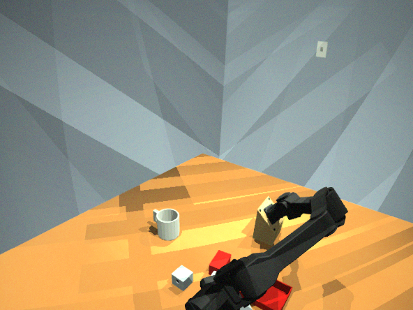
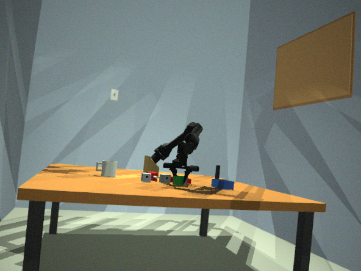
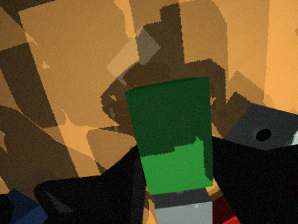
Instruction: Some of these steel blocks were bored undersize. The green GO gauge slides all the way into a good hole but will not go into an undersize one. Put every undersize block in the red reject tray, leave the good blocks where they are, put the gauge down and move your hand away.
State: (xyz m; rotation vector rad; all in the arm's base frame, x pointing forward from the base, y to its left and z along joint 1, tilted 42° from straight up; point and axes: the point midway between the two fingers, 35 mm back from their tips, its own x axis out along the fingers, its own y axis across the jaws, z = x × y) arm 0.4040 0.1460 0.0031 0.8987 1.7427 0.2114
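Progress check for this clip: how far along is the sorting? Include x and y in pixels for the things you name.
In hand: the gripper [image 2: 180, 182] [image 3: 169, 139] is shut on the green GO gauge [image 2: 178, 180] [image 3: 175, 135], with a steel block right by it.
Done: picking up the gauge; no sorted block can be confirmed, as the arm partly hides the red tray [image 1: 275, 297].
Left: finishing checks, any rejects, gauge down, withdrawal.

The top view looked down at a slant across the table [image 1: 104, 244] [image 2: 122, 195] [image 3: 250, 30] toward a wall corner. The exterior view faced the table's edge from farther back, nearly level; both covered the mug [image 1: 168, 225] [image 2: 109, 168]. The wrist view looked closely down at the tabletop.
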